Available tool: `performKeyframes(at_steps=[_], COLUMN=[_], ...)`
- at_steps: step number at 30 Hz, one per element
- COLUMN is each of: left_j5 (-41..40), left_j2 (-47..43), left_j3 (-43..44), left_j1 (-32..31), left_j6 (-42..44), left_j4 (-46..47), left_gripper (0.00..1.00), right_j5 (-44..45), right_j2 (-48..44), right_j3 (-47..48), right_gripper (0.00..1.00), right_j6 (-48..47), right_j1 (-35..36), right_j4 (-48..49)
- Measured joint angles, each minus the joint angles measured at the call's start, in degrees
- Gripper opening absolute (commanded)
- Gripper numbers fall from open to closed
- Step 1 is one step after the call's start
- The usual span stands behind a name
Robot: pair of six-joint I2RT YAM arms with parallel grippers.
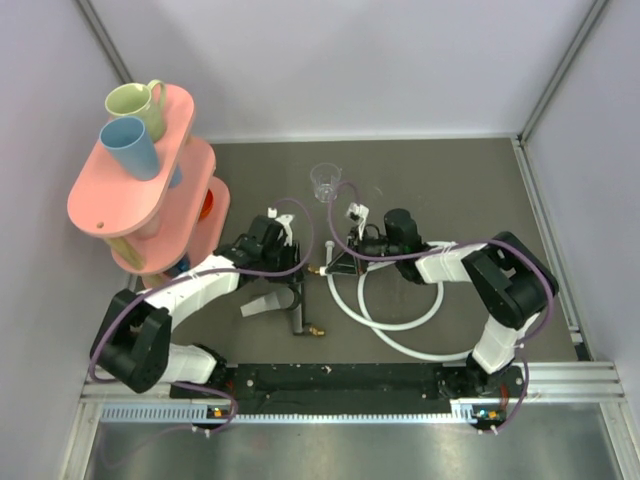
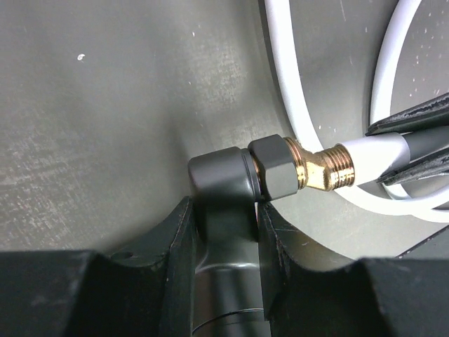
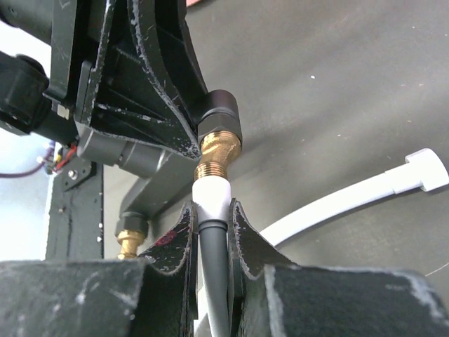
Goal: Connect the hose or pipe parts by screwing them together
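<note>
My left end effector (image 2: pixel 224 221) is closed partway around the stem of the small black T-shaped plastic fitting with brass-coloured tips (image 2: pixel 223 175), gripping it near the middle of the dark grey counter (image 2: pixel 105 140). My right end effector (image 3: pixel 212 214) is pinched almost fully together on the end of the long thin white flexible hose (image 3: pixel 330 207), just behind its white connector. That connector touches the fitting's brass threaded tip. The rest of the hose lies in loops on the counter beside my right arm.
</note>
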Motion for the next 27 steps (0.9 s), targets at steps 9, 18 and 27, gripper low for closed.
performKeyframes(at_steps=[9,18,27], left_j5=[-1.49,5.77,7.02], left_j2=[-3.89,-4.13,-4.13], left_j3=[-3.04,-3.52,-3.52], left_j1=[0.04,-3.21,-2.67], left_j6=[-0.83,-3.30,-3.43], left_j4=[3.45,10.99,12.39], left_gripper=[0.00,0.00,0.00], right_j5=[-1.03,1.90,4.55], right_j2=[2.19,2.23,1.99], right_j3=[-0.37,0.72,0.70], right_gripper=[0.00,0.00,0.06], right_j6=[13.11,19.85,23.45], right_j1=[-1.11,0.74,-0.90], right_j4=[8.50,13.75,13.33])
